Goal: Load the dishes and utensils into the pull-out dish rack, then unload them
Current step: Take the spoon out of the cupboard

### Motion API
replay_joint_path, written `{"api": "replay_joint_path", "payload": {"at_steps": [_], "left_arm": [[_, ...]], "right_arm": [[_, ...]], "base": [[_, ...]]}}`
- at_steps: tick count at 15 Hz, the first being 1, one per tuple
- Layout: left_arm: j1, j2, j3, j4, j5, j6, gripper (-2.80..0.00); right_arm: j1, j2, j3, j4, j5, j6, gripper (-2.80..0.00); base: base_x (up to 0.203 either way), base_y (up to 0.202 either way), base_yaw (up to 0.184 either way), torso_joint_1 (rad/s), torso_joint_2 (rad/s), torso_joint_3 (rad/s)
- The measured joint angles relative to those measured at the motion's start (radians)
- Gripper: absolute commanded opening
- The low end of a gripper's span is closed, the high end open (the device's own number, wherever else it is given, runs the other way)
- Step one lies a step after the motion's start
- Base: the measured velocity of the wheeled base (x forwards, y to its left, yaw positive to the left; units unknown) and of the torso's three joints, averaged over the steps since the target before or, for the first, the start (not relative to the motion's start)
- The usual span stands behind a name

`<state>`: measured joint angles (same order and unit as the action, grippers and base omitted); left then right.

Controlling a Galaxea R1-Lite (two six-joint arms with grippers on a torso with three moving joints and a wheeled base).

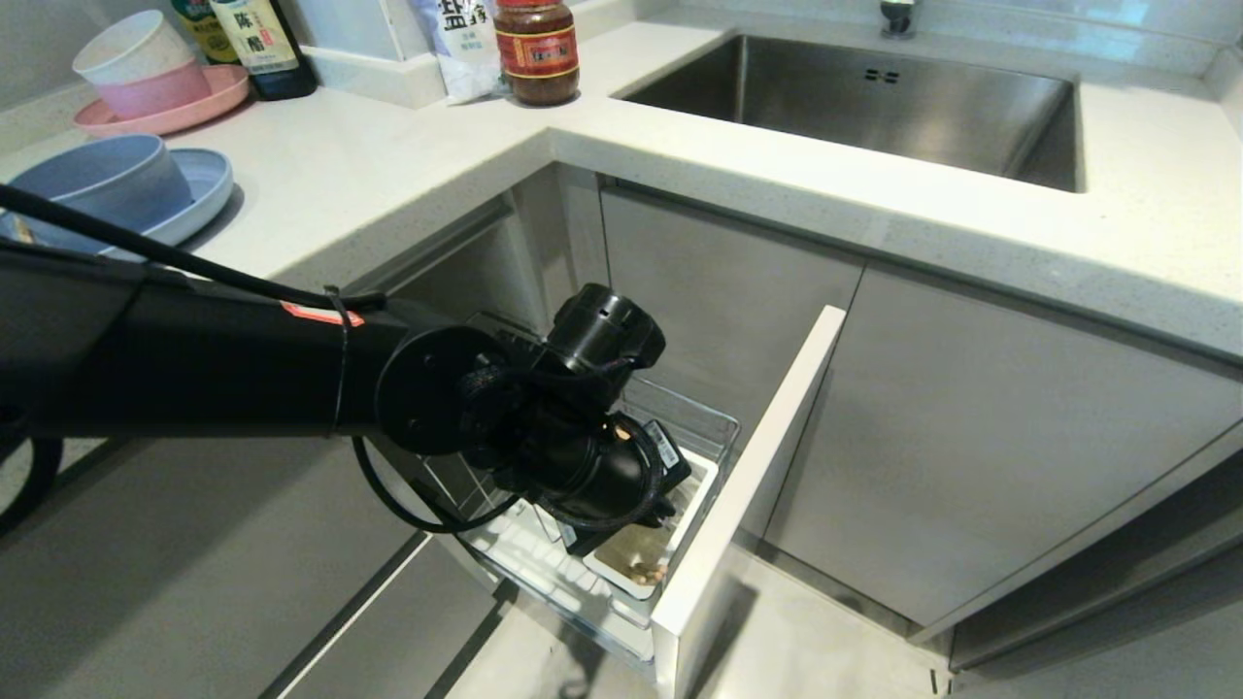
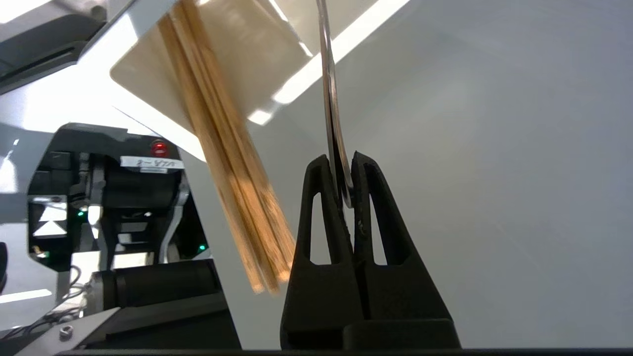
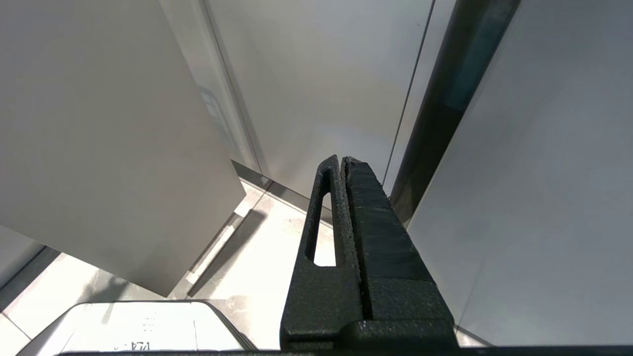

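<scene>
- Jaws of the left gripper [image 2: 341, 180] are pinched on the end of a thin silver utensil handle [image 2: 330, 99]; fork or spoon cannot be told.
- The chopsticks [image 2: 232, 173] stand tilted just beside that handle, in the white utensil cup [image 2: 148, 64].
- In the head view's lower centre, the left arm reaches down into the pull-out dish rack [image 1: 631, 602].
- At upper left, the blue-grey bowl [image 1: 97, 184] sits on the light-blue plate [image 1: 209, 184].
- Jaws of the right gripper [image 3: 342, 163] are pressed together, empty, near grey cabinet doors [image 3: 321, 74].

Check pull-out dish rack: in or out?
Out. The pull-out dish rack stands clear of the cabinet, and the left gripper reaches into it.
</scene>
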<state>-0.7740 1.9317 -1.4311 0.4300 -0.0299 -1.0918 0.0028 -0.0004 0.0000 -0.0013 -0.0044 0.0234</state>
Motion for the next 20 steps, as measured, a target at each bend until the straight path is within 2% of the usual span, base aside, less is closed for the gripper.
{"api": "replay_joint_path", "payload": {"at_steps": [1,20], "left_arm": [[0.003,0.009,0.000,0.000,-0.001,0.008,0.00],[0.017,0.041,-0.008,0.003,-0.001,0.011,0.00]], "right_arm": [[0.000,0.000,0.000,0.000,0.000,0.000,-2.80],[0.000,0.000,0.000,0.000,0.000,0.000,-2.80]], "base": [[0.000,0.000,0.000,0.000,0.00,0.000],[0.000,0.000,0.000,0.000,0.00,0.000]]}}
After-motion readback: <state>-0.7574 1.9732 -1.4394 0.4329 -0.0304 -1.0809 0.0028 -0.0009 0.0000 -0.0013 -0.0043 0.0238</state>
